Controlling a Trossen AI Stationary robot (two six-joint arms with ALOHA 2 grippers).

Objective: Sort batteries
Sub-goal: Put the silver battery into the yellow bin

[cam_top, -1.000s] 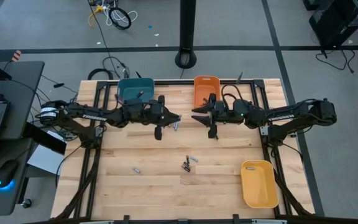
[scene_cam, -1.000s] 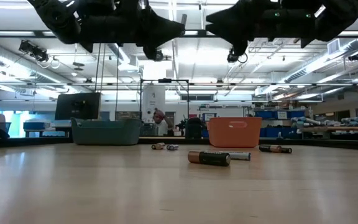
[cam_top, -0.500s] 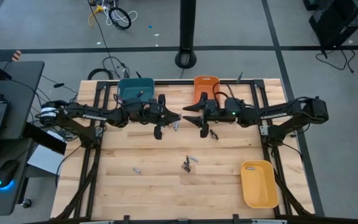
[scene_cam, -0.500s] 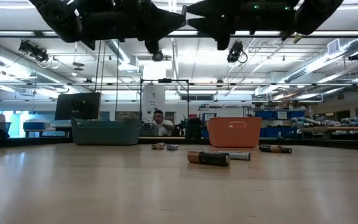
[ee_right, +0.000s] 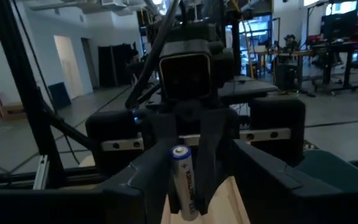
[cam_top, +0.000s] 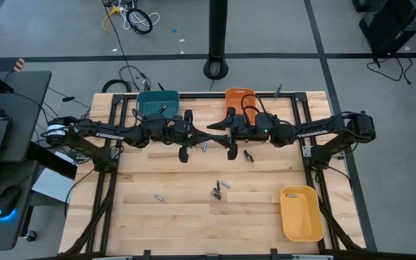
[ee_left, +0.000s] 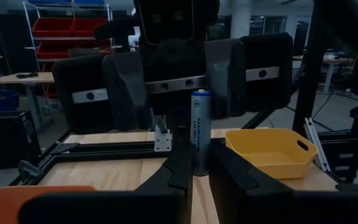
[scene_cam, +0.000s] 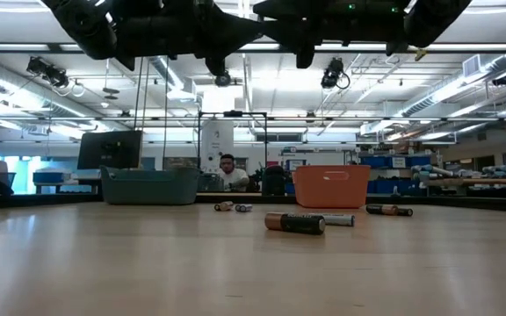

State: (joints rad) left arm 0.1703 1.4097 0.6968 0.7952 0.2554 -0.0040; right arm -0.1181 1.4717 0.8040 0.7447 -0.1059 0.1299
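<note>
Both grippers hang high over the table's far middle, tip to tip. My left gripper [cam_top: 205, 137] [ee_left: 199, 167] is shut on a silvery battery with a blue cap [ee_left: 199, 127] [ee_right: 183, 179]. My right gripper [cam_top: 213, 130] [ee_right: 201, 177] is open, its fingers standing on either side of that battery and of the left fingertips. More batteries lie on the wood: one dark [cam_top: 246, 154], one silvery [cam_top: 202, 145], a small cluster [cam_top: 219, 189] and a lone one [cam_top: 158, 196]. In the low view a dark battery [scene_cam: 295, 223] lies nearest. My left gripper pinches the silvery battery by its lower end [ee_left: 199, 163] between its two fingertips. The fingers come level from the table's left and lie across the battery. The battery stands upright, most of its length above the fingers, lifted clear of the table.
A teal bin [cam_top: 157, 105] and an orange bin [cam_top: 238, 103] stand at the far edge, and a yellow bin [cam_top: 300, 211] sits at the near right corner. Bare wood lies at the near left. A person [scene_cam: 227, 172] sits in the room behind.
My right gripper has moved toward the table's left, closing up to my left gripper until its open fingers flank the held battery. The left arm and the battery have kept still.
</note>
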